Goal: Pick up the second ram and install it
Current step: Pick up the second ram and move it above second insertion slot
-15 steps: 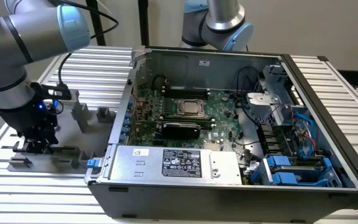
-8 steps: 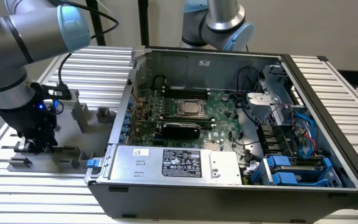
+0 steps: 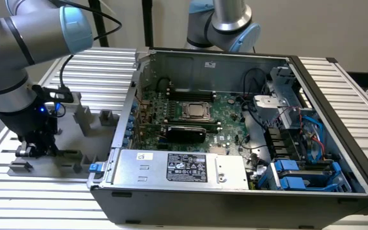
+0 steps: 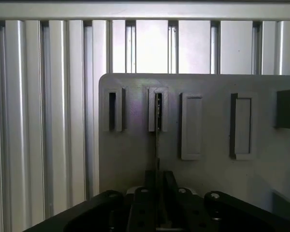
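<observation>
Here the second ram (image 4: 157, 145) stands edge-on, pinched between the fingers (image 4: 169, 186).

Closed above holder plate (image 4: 130, 159). The ram (image 4: 157, 145), clamped by gripper (image 4: 158, 176), stands in its slot block (image 4: 163, 116); neighbour blocks (image 4: 191, 125) just beside. Beyond, case wall (image 3: 128, 105) rises between plate and motherboard (image 3: 225, 120); cables (image 3: 256, 79) inside.

The exterior camera stood high and well back, looking down at an angle across the slatted aluminium worktop (image 3: 37, 201) onto the open dark metal computer case (image 3: 235, 201). The wrist camera sat close, sighting along the black gripper (image 4: 158, 212), closed on the thin edge-on second ram (image 4: 157, 145), straight at the flat grey slotted holder plate (image 4: 135, 159). Both views shared that plate (image 3: 75, 139) and the slats (image 4: 38, 121) at the exterior view's left.
</observation>
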